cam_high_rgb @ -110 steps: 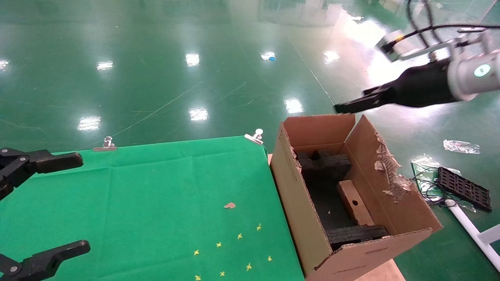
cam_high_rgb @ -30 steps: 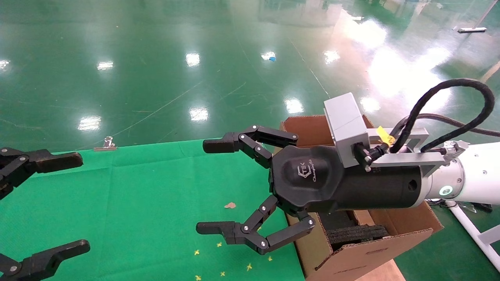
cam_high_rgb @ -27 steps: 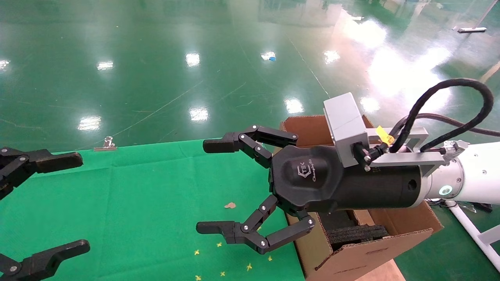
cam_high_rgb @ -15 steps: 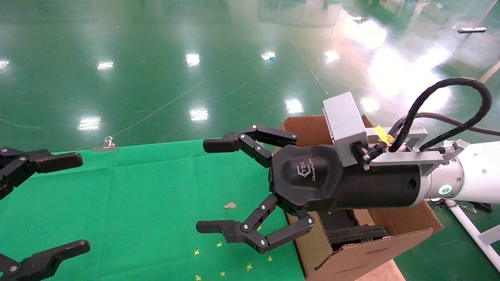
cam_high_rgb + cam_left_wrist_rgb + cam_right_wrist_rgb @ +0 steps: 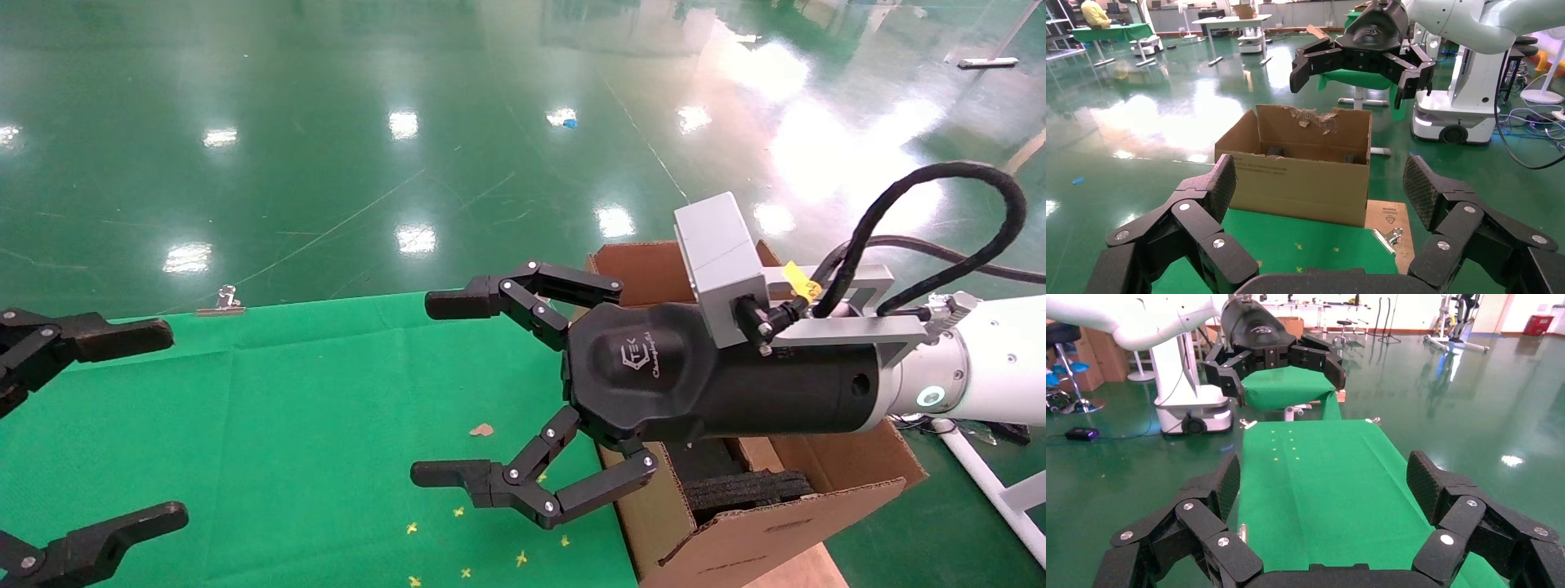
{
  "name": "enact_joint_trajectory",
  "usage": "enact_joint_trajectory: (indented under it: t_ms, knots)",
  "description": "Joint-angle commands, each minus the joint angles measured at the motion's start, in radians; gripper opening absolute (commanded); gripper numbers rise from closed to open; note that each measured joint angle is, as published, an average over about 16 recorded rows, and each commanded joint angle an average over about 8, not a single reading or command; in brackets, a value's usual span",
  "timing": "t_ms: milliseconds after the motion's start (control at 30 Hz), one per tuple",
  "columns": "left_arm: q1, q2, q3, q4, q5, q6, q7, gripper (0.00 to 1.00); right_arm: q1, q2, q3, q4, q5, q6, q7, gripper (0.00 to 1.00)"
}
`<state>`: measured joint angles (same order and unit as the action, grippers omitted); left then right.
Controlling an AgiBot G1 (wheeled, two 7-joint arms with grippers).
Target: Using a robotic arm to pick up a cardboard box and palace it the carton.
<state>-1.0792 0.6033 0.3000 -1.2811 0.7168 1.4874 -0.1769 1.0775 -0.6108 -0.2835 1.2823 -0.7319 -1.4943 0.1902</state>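
Note:
The carton [image 5: 739, 535], large and brown with black foam [image 5: 739, 488] inside, stands at the right end of the green table [image 5: 327, 392]. The robotic arm [image 5: 993, 371], my right one, reaches across the carton. Its gripper [image 5: 441, 389] is open and empty over the table's right edge, beside the carton's left wall. The cardboard box lies inside the carton, mostly hidden by the gripper body; a brown end [image 5: 756, 453] shows. In the left wrist view the right gripper [image 5: 1361, 58] hangs open above the carton [image 5: 1297, 177]. My left gripper [image 5: 159, 425] is parked open at the table's left.
Binder clips [image 5: 219, 304] [image 5: 1389, 236] hold the green cloth. Yellow marks [image 5: 490, 531] and a small brown scrap [image 5: 480, 429] lie on it. The carton rests on a wooden board [image 5: 1389, 214]. A white pole [image 5: 989, 490] lies on the green floor at the right.
My right arm has swung from beyond the carton's far right corner to over its left side, and its gripper has stayed wide open. Over the last second it barely moves. The left gripper is still.

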Motion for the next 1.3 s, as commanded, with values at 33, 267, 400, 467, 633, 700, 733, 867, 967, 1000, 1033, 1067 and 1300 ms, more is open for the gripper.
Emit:
enact_joint_trajectory:
  t_ms: [33, 267, 400, 467, 633, 700, 733, 867, 967, 1000, 1033, 1067, 1300]
  knots:
    - [0.000, 0.000, 0.000, 0.000, 0.000, 0.000, 0.000, 1.00, 0.000, 0.000, 0.000, 0.000, 0.000, 0.000, 0.000, 1.00]
    - [0.000, 0.000, 0.000, 0.000, 0.000, 0.000, 0.000, 1.00, 0.001, 0.000, -0.001, -0.001, 0.000, 0.000, 0.000, 1.00]
    - [0.000, 0.000, 0.000, 0.000, 0.000, 0.000, 0.000, 1.00, 0.001, 0.000, -0.001, -0.001, -0.001, 0.001, 0.000, 1.00]
    - [0.000, 0.000, 0.000, 0.000, 0.000, 0.000, 0.000, 1.00, 0.001, 0.000, -0.001, -0.001, -0.001, 0.001, 0.000, 1.00]
    - [0.000, 0.000, 0.000, 0.000, 0.000, 0.000, 0.000, 1.00, 0.001, 0.000, -0.001, -0.001, -0.001, 0.001, 0.000, 1.00]
    - [0.000, 0.000, 0.000, 0.000, 0.000, 0.000, 0.000, 1.00, 0.001, 0.000, -0.001, -0.001, -0.001, 0.001, 0.000, 1.00]
    - [0.000, 0.000, 0.000, 0.000, 0.000, 0.000, 0.000, 1.00, 0.001, 0.000, -0.001, -0.001, -0.001, 0.001, 0.000, 1.00]
    - [0.000, 0.000, 0.000, 0.000, 0.000, 0.000, 0.000, 1.00, 0.001, 0.000, -0.001, -0.001, -0.001, 0.001, 0.000, 1.00]
    - [0.000, 0.000, 0.000, 0.000, 0.000, 0.000, 0.000, 1.00, 0.001, 0.000, -0.001, -0.001, -0.001, 0.001, 0.000, 1.00]
    - [0.000, 0.000, 0.000, 0.000, 0.000, 0.000, 0.000, 1.00, 0.001, 0.000, -0.001, -0.001, -0.001, 0.001, 0.000, 1.00]
    - [0.000, 0.000, 0.000, 0.000, 0.000, 0.000, 0.000, 1.00, 0.001, 0.000, -0.001, -0.001, -0.001, 0.001, 0.000, 1.00]
    - [0.000, 0.000, 0.000, 0.000, 0.000, 0.000, 0.000, 1.00, 0.001, 0.000, -0.001, -0.001, -0.001, 0.001, 0.000, 1.00]
    - [0.000, 0.000, 0.000, 0.000, 0.000, 0.000, 0.000, 1.00, 0.001, 0.000, -0.001, -0.001, -0.001, 0.001, 0.000, 1.00]
